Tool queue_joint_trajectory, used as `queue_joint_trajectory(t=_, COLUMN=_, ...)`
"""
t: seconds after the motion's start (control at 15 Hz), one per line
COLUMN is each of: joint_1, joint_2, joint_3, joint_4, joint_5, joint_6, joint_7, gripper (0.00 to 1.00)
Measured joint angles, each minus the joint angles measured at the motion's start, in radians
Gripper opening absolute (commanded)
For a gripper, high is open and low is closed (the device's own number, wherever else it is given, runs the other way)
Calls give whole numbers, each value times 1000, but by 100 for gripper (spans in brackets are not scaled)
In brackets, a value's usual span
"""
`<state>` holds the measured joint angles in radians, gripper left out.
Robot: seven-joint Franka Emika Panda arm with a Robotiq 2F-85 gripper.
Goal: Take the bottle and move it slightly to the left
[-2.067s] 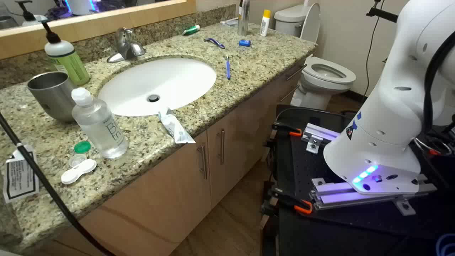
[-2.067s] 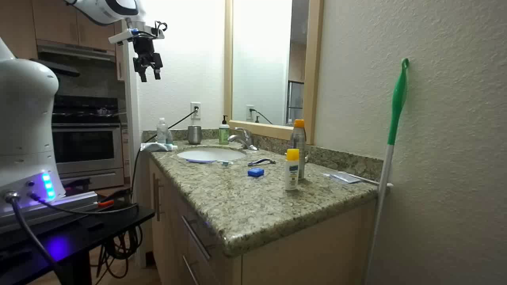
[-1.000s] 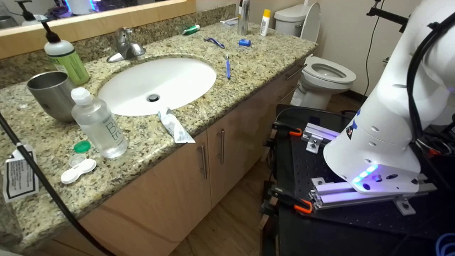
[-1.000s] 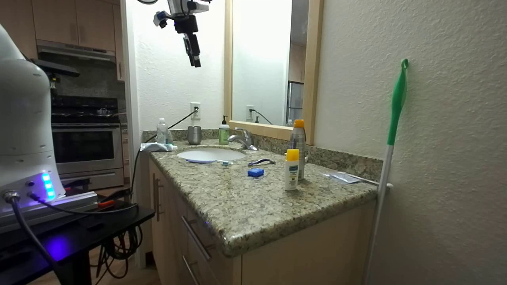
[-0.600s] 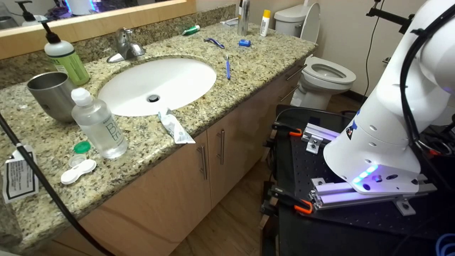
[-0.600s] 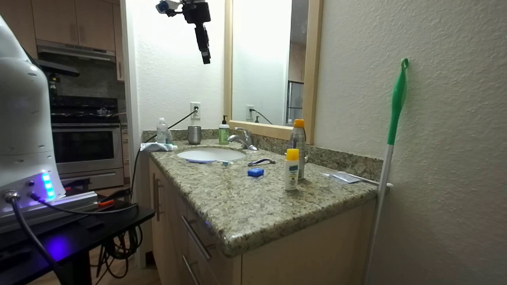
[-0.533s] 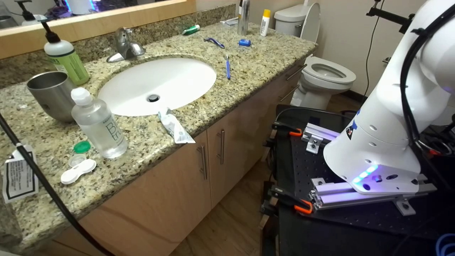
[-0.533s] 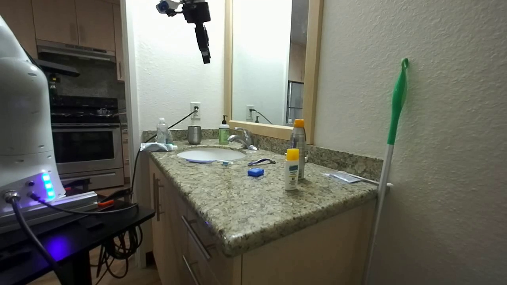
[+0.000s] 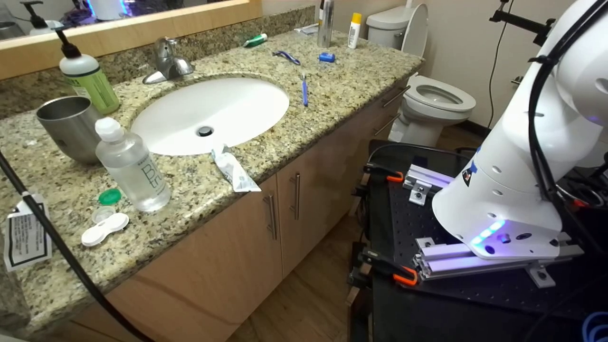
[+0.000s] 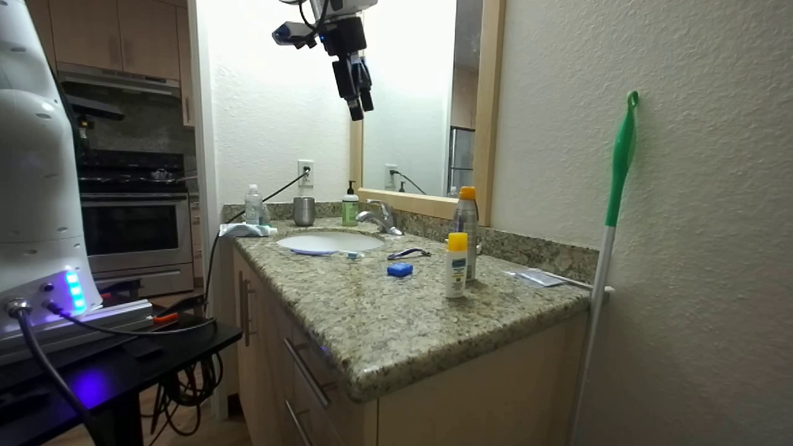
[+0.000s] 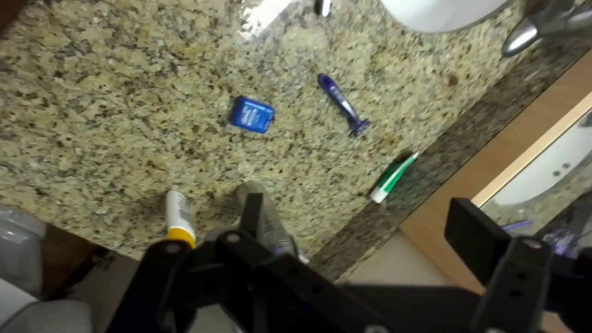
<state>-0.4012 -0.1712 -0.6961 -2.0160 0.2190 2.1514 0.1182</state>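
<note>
Granite tabletop (image 10: pixel 372 328) runs below the mirror (image 10: pixel 415 145), its rounded corner jutting forward in an exterior view. Toward the end away from the sink (image 10: pixel 331 240), I see the white bottle (image 10: pixel 456 275) with its yellow cap standing upright, just beside a taller grey can (image 10: pixel 469 226). Stone stretches between the bottle and the small blue box (image 10: pixel 399 269), and again toward the front edge. High above hangs my claw (image 10: pixel 362 108); its fingers (image 11: pixel 478 239) stand wide apart, holding nothing.

There's open air above the bottle (image 10: pixel 456 266) (a taller can (image 10: pixel 468 222) stands near).
</note>
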Motion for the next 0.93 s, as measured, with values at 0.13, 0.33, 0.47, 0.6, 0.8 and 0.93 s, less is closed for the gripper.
queue_joint_trajectory(t=0.13, joint_1=-28, joint_2=94, joint_3=-73, joint_4=51, joint_5=83, joint_6=-7, joint_7=-6, gripper=100)
queue_joint_trajectory(t=0.33, joint_1=-82, joint_2=214, joint_3=-150, joint_4=130, joint_5=246, joint_6=-157, joint_7=-51, gripper=100)
queue_joint_trajectory(t=0.47, joint_1=-123, joint_2=257, joint_3=-162, joint_4=175, joint_5=318, joint_6=-315, joint_7=-124, gripper=100)
queue_joint_trajectory(t=0.6, joint_1=-159, joint_2=294, joint_3=-162, joint_4=230, joint_5=338, joint_6=-409, joint_7=-140, gripper=100)
queue_joint_trajectory(t=0.8, joint_1=-178, joint_2=349, joint_3=-159, joint_4=317, joint_5=341, joint_6=-379, joint_7=-55, gripper=100)
queue_joint_trajectory(t=0.93, joint_1=-178, joint_2=387, joint_3=-145, joint_4=358, joint_5=312, joint_6=-303, joint_7=16, gripper=100)
